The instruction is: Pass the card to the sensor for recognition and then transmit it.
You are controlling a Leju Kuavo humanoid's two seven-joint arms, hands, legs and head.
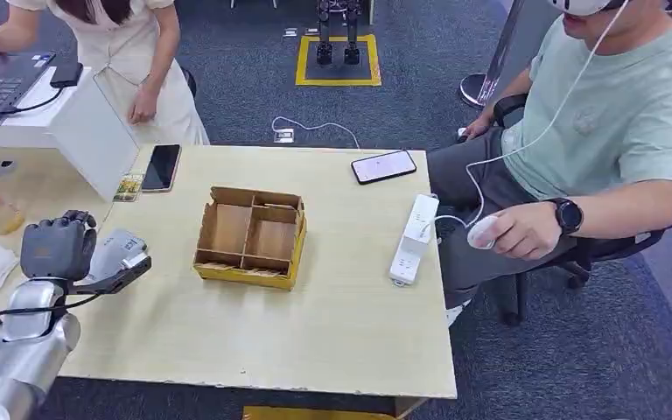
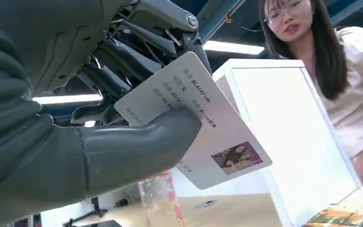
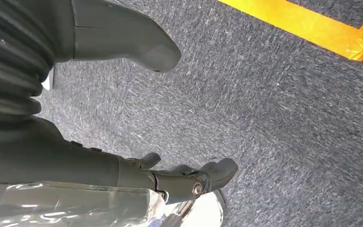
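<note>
While our left hand [image 1: 59, 249] hangs above the table's [image 1: 315, 350] left edge, we judge the sensor pass underway. At the left wrist, thumb and fingers pinch the card [image 2: 194, 118]; next, present it flat. Our right hand [image 3: 137, 109] hangs loosely spread, holding nothing.

1. We see a pale wooden table [image 1: 227, 341].
2. On it lie a divided cardboard tray [image 1: 251, 236], a white power strip [image 1: 414, 239] and two phones, one black [image 1: 161, 167], one lit [image 1: 383, 166].
</note>
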